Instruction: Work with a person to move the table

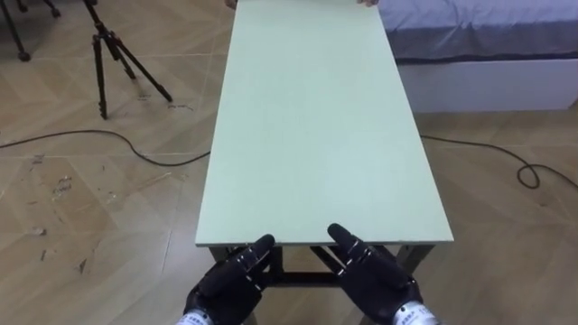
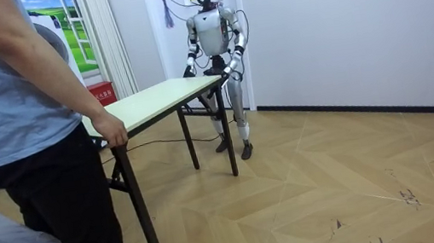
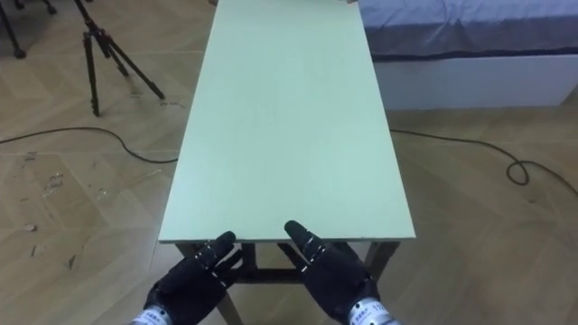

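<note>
A long table with a pale green top (image 1: 316,126) and dark folding legs stretches away from me. My left hand (image 1: 230,282) and right hand (image 1: 372,269) are at its near short edge, fingers straight and pointing forward, tips touching the edge. In the room view I stand upright at one end of the table (image 2: 158,98), both hands at its edge. At the other end a person in a blue shirt grips the table edge with both hands (image 2: 110,130).
A black tripod (image 1: 113,54) stands on the wood floor left of the table, with a dark cable (image 1: 99,135) running past it. A bed (image 1: 488,41) lies at the far right, another cable (image 1: 506,158) beside it.
</note>
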You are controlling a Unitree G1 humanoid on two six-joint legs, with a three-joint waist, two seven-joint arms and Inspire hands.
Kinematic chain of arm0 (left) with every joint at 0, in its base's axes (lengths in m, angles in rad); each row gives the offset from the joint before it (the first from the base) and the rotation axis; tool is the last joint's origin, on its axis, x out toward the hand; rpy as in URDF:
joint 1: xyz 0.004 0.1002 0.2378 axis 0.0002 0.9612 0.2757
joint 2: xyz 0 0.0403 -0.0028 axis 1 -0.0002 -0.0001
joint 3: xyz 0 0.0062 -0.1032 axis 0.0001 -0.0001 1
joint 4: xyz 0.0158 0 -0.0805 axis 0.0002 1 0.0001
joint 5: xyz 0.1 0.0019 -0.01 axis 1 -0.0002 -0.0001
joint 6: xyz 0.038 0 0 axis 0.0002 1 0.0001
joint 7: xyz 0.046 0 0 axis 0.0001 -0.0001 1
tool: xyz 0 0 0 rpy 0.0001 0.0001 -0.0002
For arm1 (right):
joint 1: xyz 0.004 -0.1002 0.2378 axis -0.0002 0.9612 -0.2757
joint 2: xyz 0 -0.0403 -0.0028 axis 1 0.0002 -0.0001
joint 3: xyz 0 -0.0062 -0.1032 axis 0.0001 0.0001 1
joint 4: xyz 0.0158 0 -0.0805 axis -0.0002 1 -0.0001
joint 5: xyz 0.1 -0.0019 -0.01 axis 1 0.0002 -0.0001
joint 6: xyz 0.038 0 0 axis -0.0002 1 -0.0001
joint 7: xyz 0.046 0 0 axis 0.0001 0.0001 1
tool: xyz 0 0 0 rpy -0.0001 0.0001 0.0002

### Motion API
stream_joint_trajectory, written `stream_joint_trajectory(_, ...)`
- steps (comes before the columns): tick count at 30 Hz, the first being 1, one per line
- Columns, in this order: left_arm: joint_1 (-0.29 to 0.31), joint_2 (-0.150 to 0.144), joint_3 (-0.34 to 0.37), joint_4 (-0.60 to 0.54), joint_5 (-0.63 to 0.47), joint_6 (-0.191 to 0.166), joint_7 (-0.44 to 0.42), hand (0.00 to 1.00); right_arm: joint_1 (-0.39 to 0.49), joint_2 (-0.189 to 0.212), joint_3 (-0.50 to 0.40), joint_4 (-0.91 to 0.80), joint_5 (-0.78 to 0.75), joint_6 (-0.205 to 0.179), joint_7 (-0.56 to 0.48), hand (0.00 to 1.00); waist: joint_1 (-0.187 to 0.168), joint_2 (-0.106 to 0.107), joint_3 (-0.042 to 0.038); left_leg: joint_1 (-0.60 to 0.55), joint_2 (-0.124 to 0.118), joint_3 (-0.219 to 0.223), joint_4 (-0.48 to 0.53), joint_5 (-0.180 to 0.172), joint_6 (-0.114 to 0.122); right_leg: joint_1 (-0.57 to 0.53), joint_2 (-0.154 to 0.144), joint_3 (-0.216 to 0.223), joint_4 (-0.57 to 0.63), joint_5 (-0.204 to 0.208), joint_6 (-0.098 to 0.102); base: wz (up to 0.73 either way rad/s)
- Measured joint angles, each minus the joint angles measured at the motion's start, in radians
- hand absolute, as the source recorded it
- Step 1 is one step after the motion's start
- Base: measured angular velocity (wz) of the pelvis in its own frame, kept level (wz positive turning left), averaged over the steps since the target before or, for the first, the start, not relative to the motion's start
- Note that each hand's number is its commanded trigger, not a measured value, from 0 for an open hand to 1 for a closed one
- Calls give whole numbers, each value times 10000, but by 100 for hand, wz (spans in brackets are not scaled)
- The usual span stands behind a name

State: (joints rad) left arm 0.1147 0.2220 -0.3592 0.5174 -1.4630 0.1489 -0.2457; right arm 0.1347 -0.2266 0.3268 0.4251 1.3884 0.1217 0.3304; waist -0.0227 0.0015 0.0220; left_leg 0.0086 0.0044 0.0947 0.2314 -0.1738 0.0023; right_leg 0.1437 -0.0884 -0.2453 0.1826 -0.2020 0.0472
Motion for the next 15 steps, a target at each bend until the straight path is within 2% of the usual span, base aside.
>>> stream_joint_trajectory(8, -22, -291, 422, 218, -351, 346, 222, 0, 2, 331, -659, -7, 636, 26, -882, 0, -8, 55, -34, 176, 3, 26, -21, 1, -1, 154, 1, 16, 11, 0, 0, 0)
stream_joint_trajectory(15, -22, -390, 629, 241, -385, 535, 236, 0, 4, 417, -858, -10, 706, 9, -1103, 0, -10, 76, -48, 175, 3, 32, -28, 1, -1, 165, -1, 9, 11, 1, -1, 0)
